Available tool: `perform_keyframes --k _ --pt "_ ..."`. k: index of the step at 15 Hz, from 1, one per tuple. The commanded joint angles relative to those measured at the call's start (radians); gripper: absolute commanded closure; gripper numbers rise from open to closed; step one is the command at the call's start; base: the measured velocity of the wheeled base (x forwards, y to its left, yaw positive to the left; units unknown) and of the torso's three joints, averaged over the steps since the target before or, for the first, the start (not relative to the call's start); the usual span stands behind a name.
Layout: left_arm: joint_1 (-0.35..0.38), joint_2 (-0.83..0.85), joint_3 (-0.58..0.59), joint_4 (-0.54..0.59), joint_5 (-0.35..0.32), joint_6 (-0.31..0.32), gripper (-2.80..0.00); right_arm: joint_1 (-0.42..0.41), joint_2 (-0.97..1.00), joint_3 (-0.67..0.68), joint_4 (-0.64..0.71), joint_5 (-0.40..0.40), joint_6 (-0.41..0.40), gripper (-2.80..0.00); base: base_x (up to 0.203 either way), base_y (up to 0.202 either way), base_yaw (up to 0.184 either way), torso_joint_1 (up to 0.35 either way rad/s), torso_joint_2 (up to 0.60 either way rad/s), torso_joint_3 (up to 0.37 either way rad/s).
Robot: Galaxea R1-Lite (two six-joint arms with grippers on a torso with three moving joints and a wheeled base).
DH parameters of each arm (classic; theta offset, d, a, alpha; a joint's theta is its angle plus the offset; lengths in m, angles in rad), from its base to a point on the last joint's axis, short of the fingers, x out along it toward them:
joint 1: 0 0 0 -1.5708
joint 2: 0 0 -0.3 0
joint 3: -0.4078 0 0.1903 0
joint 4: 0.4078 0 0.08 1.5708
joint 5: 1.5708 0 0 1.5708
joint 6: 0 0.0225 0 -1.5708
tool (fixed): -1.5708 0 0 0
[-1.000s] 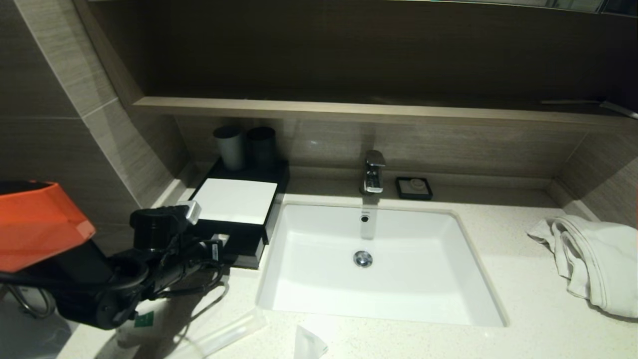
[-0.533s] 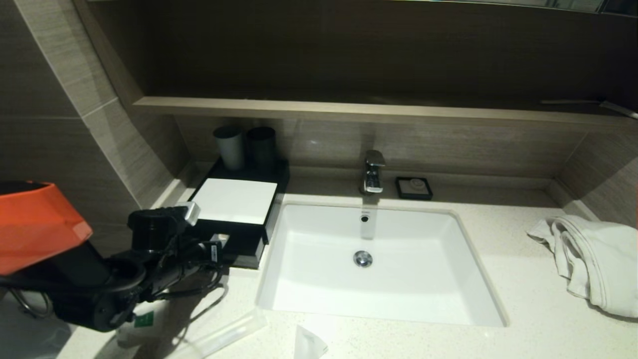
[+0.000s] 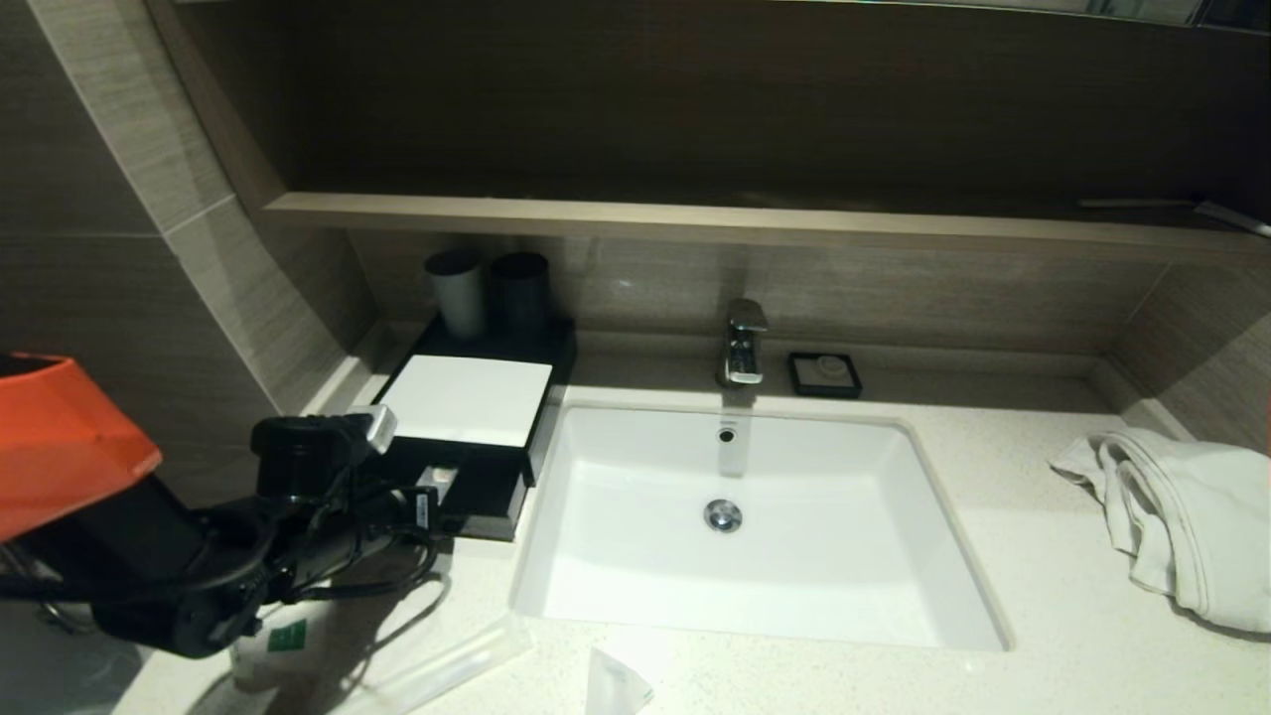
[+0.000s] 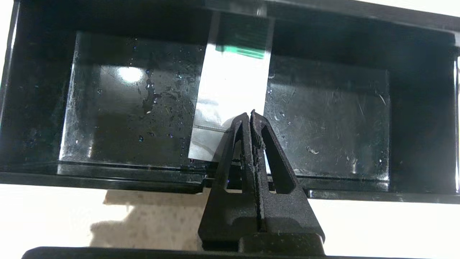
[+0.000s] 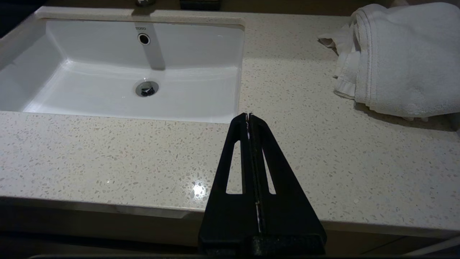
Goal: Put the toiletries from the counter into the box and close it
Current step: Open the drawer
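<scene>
The black box (image 3: 467,400) with a white top stands left of the sink, its front drawer (image 3: 492,497) pulled out. My left gripper (image 4: 250,113) is shut and reaches over the drawer's front wall (image 4: 107,176). Its tips are just above the near end of a white packet with a green mark (image 4: 233,82), which lies flat inside. Nothing shows between the fingers. On the counter (image 3: 1043,596) near me lie a green-marked pouch (image 3: 283,641), a long thin packet (image 3: 452,663) and a short pouch (image 3: 616,685). My right gripper (image 5: 248,115) hangs shut over the counter's front edge.
A white sunken sink (image 3: 635,467) with a chrome tap (image 3: 745,343) fills the middle. Two dark cups (image 3: 457,293) stand behind the box. A black soap dish (image 3: 824,374) sits by the tap. A white towel (image 3: 1182,516) lies at the right, and a wooden shelf (image 3: 695,220) runs above.
My left arm has drawn back a little toward me, still shut. The drawer front has come out slightly with it. The packets on the counter have not moved.
</scene>
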Motion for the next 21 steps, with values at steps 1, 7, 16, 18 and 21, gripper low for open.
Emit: perform_keyframes --k 1,7,16,18,21 --pt "0.0 -0.019 -0.004 0.01 0.0 0.0 0.0 0.0 0.0 0.0 0.0 0.001 0.0 0.0 0.0 0.0 0.0 0.0 0.0 0.0" --pt "0.0 -0.047 -0.023 0.114 0.0 0.018 0.0 0.0 0.0 0.0 0.0 0.001 0.0 0.0 0.0 0.0 0.0 0.0 0.0 0.0" --pt "0.0 -0.074 -0.041 0.22 0.0 0.028 0.0 0.0 0.0 0.0 0.0 0.001 0.0 0.0 0.0 0.0 0.0 0.0 0.0 0.0" --pt "0.0 -0.074 -0.041 0.223 0.0 0.034 0.0 0.0 0.0 0.0 0.0 0.001 0.0 0.0 0.0 0.0 0.0 0.0 0.0 0.0" --pt "0.0 -0.085 -0.041 0.257 0.0 0.035 0.0 0.0 0.0 0.0 0.0 0.001 0.0 0.0 0.0 0.0 0.0 0.0 0.0 0.0"
